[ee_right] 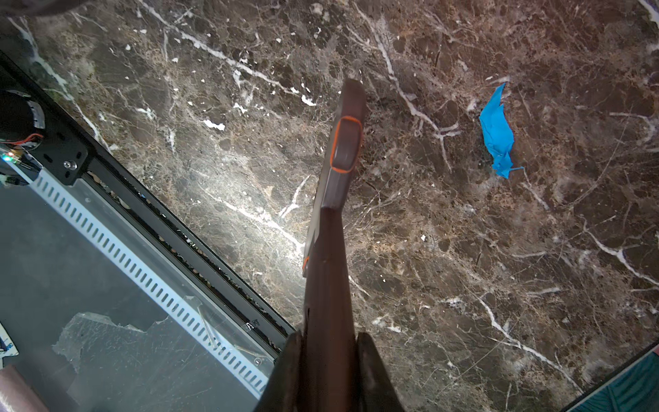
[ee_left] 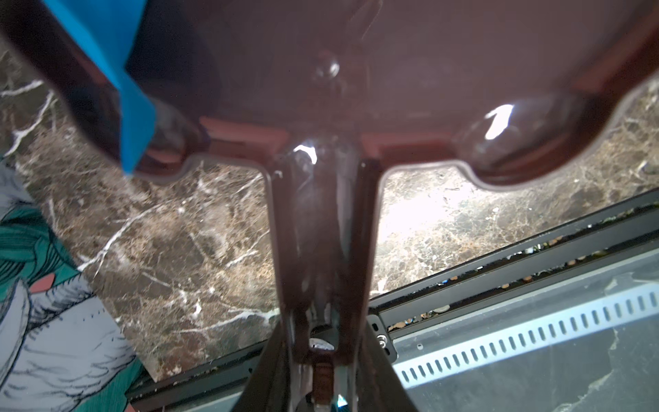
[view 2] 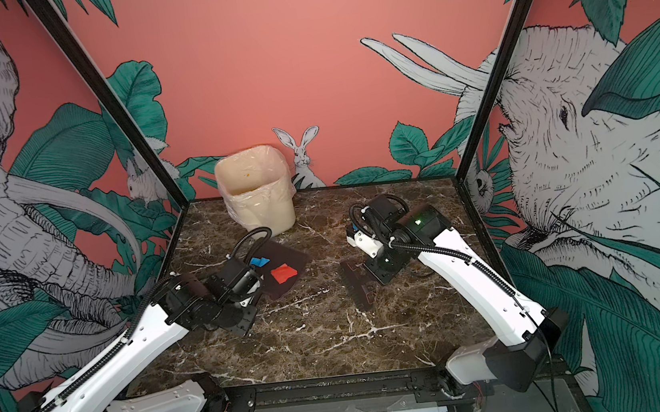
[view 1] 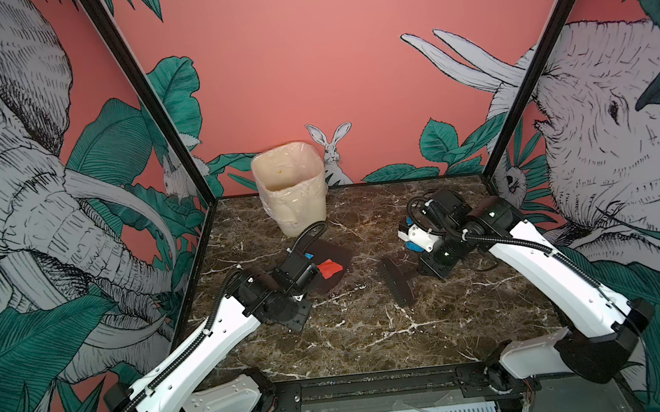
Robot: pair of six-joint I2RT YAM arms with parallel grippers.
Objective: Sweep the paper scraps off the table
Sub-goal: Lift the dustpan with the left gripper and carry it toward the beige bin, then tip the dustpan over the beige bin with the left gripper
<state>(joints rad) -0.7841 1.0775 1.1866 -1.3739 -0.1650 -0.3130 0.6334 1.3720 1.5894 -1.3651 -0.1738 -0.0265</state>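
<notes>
Presently, on the marble surface (view 1: 354,338), left fingers (ee_left: 264,374) grip the dustpan (view 1: 339,252) handle, right fingers (ee_right: 374,374) the brush (view 1: 397,283). A red scrap (view 1: 330,267) and blue scrap (view 2: 259,261) lie in the pan; another blue piece (ee_right: 497,132) lies loose. Recommend: pan lip flat, short strokes toward it.

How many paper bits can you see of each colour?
Red paper scraps: 1
Blue paper scraps: 2, one in the dustpan, one on the table
Total: 3
</notes>
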